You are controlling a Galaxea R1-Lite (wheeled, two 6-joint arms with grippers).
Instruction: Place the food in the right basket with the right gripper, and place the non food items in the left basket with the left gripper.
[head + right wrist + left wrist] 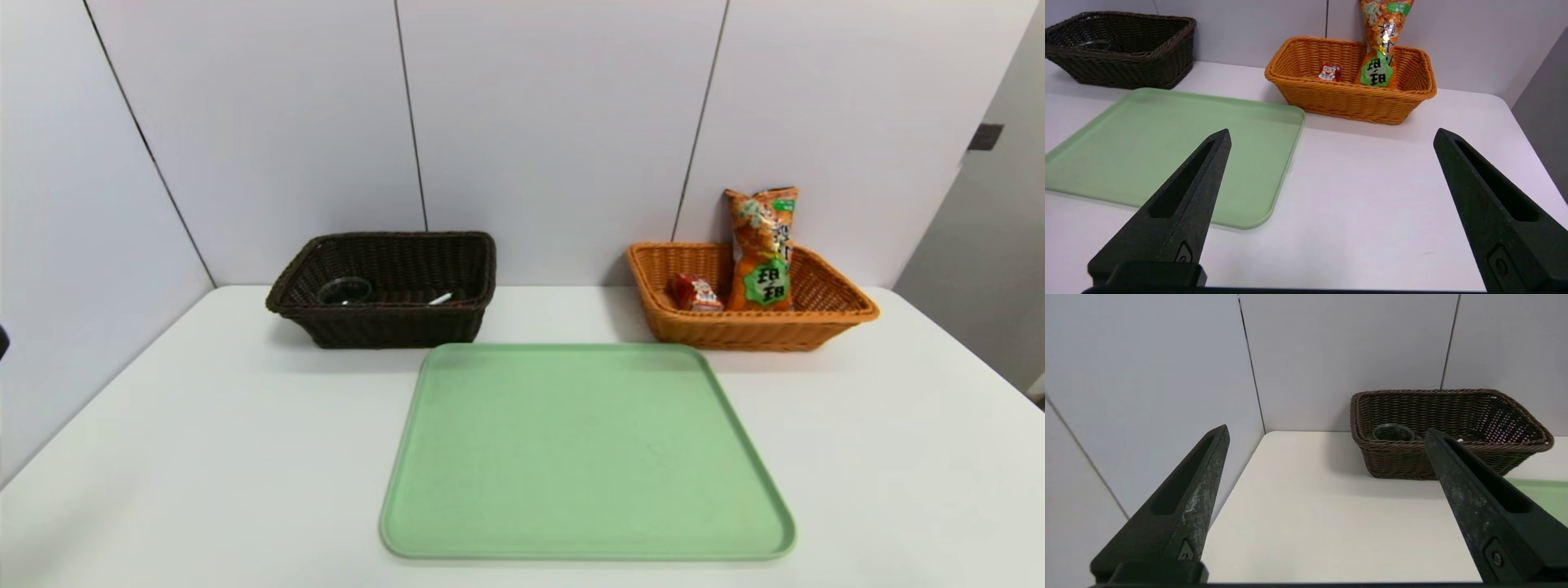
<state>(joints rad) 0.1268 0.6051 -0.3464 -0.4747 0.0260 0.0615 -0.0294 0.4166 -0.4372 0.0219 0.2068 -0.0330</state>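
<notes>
left tool (1327,433) wide open, empty | right tool (1331,136) same | snack bag (763,249), carton (695,292) in orange basket (849,309) | cup (344,290), pen (439,299) in dark basket (384,322) | risk: upright bag tips out if basket is bumped

The left gripper (1327,433) hangs over the table (204,457) near its left edge; ahead of it and slightly right sits the left basket (1453,457) with the cup (1392,433) and pen (439,299) inside. Ahead of the right gripper (1331,136) stands the right basket (1347,102), holding the carton (1329,72) and, right of it, the upright bag (1382,41). The tray (1147,143) lies ahead-left, before both baskets.
</notes>
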